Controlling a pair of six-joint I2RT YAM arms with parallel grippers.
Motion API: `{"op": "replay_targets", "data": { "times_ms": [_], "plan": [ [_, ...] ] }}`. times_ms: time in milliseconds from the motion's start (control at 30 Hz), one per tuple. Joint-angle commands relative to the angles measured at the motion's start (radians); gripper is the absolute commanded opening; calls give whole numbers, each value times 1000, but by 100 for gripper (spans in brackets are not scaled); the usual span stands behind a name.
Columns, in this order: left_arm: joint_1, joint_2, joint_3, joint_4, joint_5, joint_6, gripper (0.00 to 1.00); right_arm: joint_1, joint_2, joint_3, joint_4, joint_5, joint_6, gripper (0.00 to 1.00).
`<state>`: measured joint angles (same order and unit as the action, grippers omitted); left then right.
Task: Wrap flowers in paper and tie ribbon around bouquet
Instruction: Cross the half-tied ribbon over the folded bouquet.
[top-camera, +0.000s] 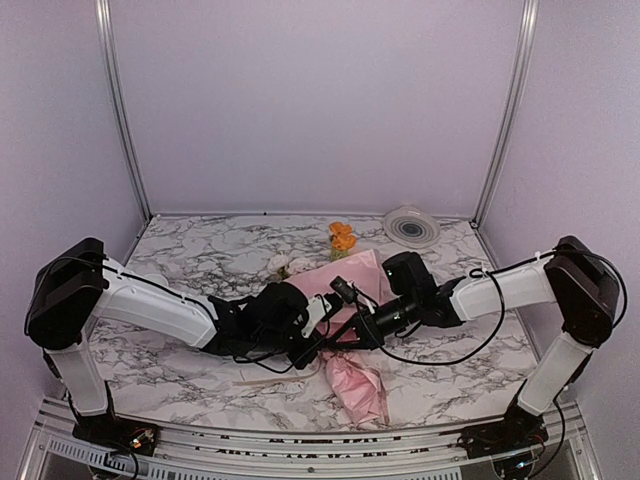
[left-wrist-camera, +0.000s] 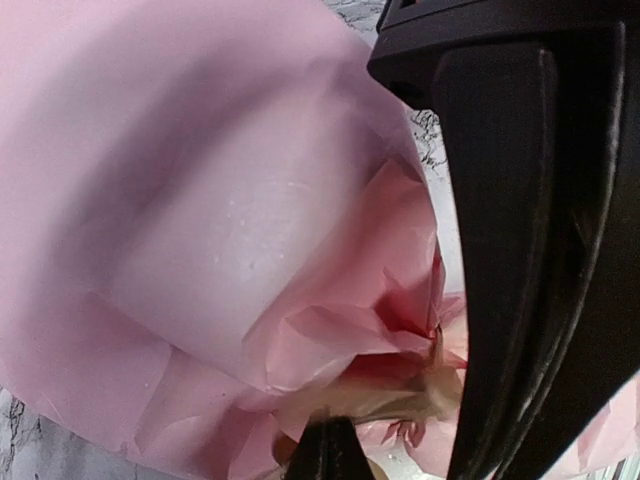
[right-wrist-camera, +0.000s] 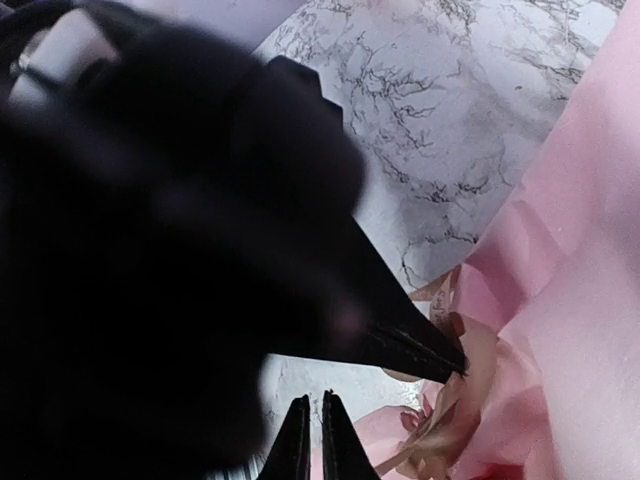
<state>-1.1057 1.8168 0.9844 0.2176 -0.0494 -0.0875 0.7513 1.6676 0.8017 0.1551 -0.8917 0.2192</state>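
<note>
Arms stretched low and inward, my left claw (top-camera: 325, 340) and right claw (right-wrist-camera: 314, 405), both pinched together, meet over the bouquet (top-camera: 356, 385).

A lab-like robot test booth: 3 plain lilac walls (top-camera: 320, 100) joined by metal corner posts (top-camera: 122, 110) enclose a marble-patterned desk (top-camera: 200, 250). A left arm (top-camera: 160, 310) and right arm (top-camera: 500, 290) are bolted to a metal rail (top-camera: 300, 440) at its near edge.

Top camera looks down on the table (top-camera: 180, 260) from behind; both wrist cameras sit close on the pink paper (left-wrist-camera: 150, 200)
</note>
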Motion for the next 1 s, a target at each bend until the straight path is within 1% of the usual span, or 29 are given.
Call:
{"op": "replay_targets", "data": {
  "times_ms": [0, 67, 100, 233, 367, 433, 500, 533, 633, 700, 800, 867, 967],
  "plan": [
    [11, 12, 25, -12, 21, -8, 1, -9, -1, 25, -59, 21, -25, 12],
    [16, 16, 27, -20, 23, -11, 2, -17, -16, 37, -108, 49, -37, 21],
    [18, 17, 30, -24, 27, -14, 3, -19, -26, 44, -138, 69, -48, 23],
    [24, 28, 49, -48, 37, -25, 4, -34, -69, 69, -244, 138, -85, 26],
    [26, 28, 53, -60, 41, -32, 3, -78, -136, 93, -287, 126, -88, 36],
    [26, 25, 49, -63, 49, -35, 3, -85, -154, 111, -298, 129, -90, 38],
    [27, 20, 42, -63, 48, -46, 3, -86, -146, 130, -298, 143, -86, 37],
    [27, 18, 39, -62, 48, -51, 3, -86, -129, 139, -306, 151, -86, 35],
    [26, 13, 30, -51, 51, -60, 3, -86, -68, 166, -319, 155, -87, 20],
    [26, 13, 27, -46, 54, -68, 3, -86, -37, 168, -302, 156, -77, 13],
    [26, 3, 9, -26, 58, -80, 3, -86, -6, 169, -285, 169, -73, 9],
    [26, 0, -2, -17, 58, -87, 6, -82, 13, 163, -264, 164, -66, 7],
    [26, 6, 1, -17, 59, -91, 7, -72, 44, 157, -256, 165, -69, 4]
  ]
}}
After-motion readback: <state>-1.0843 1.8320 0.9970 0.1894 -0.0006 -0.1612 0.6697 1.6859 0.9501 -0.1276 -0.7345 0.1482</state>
